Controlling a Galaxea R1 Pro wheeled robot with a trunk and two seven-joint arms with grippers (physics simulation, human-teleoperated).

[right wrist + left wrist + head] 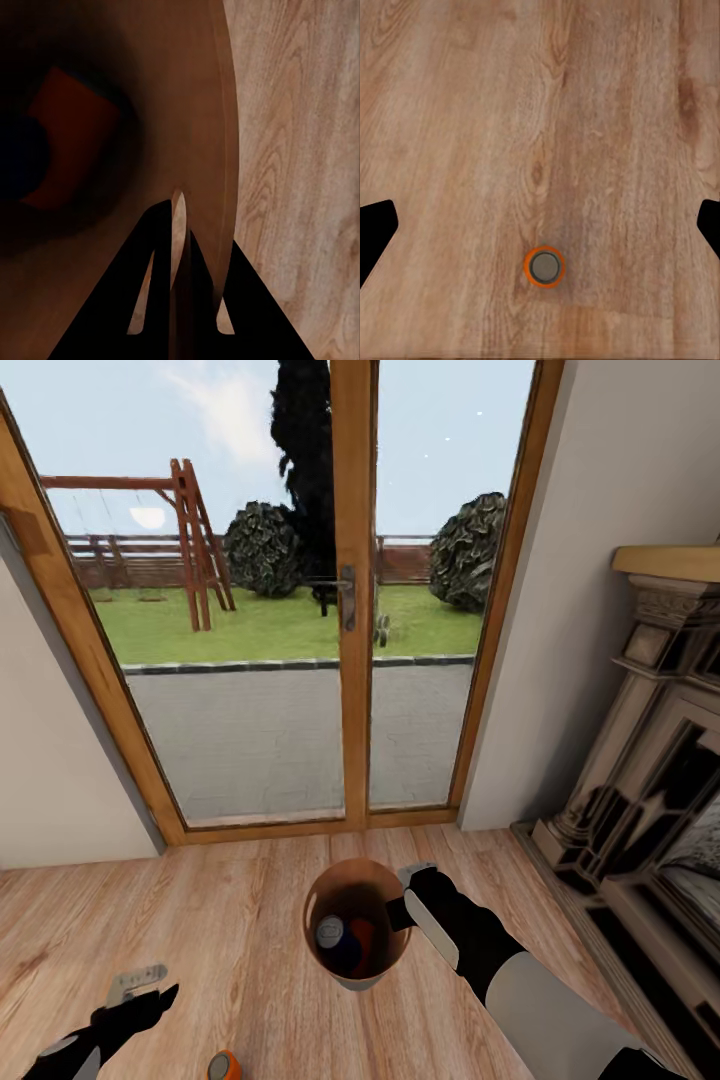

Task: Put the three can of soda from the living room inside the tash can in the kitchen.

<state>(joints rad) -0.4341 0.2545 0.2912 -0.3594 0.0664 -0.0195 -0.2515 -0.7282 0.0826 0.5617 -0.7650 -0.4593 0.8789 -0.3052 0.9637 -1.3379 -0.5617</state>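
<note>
Open wood floor (230, 920) extends to the wood-framed glass doors (355, 610) ahead; the fireplace (650, 780) bounds the right side. The right gripper (408, 905) is clamped on the rim of the tash can (350, 970), held above the floor, copper-brown inside, containing a blue can (332, 935) and an orange can (362, 938). The left gripper (140, 985) hangs open. A third orange can (544, 265), silver-topped, stands upright on the floor just beside it.

Right pincer (405, 905) clamped, arm reaching forward, left pincer (140, 985) spread wide, held low
</note>
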